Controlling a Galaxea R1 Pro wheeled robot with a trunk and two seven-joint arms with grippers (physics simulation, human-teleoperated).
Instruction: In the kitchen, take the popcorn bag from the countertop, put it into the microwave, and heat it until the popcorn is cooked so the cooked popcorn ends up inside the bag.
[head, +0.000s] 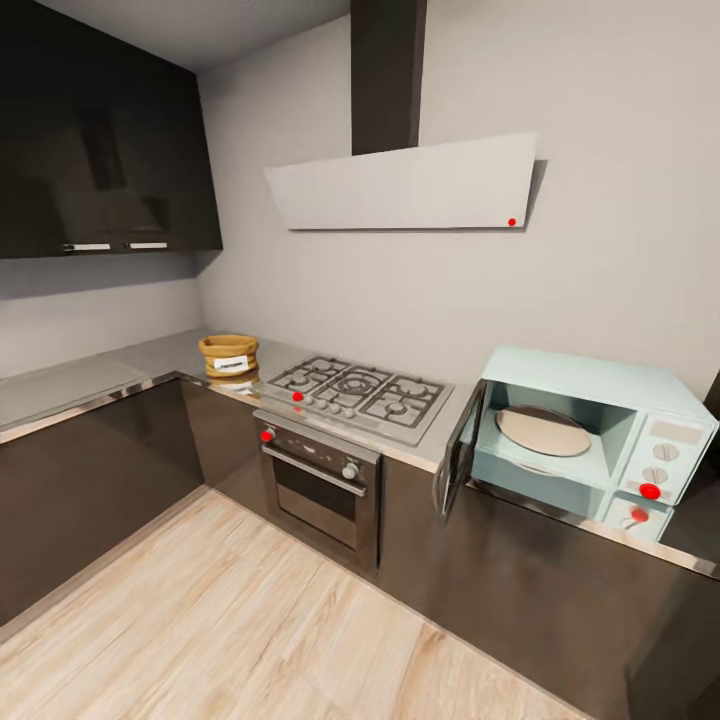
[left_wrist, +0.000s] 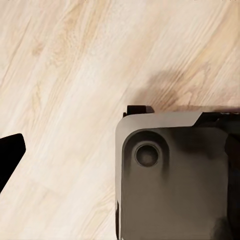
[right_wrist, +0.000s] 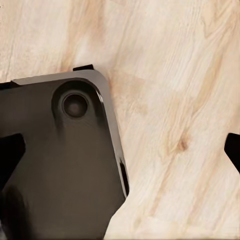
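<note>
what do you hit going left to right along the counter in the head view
popcorn bag → gas hob → microwave, its door swung open, all on the countertop

Pale slanted range hood (head: 405, 185) with a red dot, mounted on the grey wall beneath a dark chimney duct (head: 388, 75). Glossy black upper cabinets (head: 100, 140) off to the left; steel built-in oven (head: 320, 478) with a red knob, set among dark cabinet fronts. Light wood-plank floor (head: 230, 620) below.
</note>
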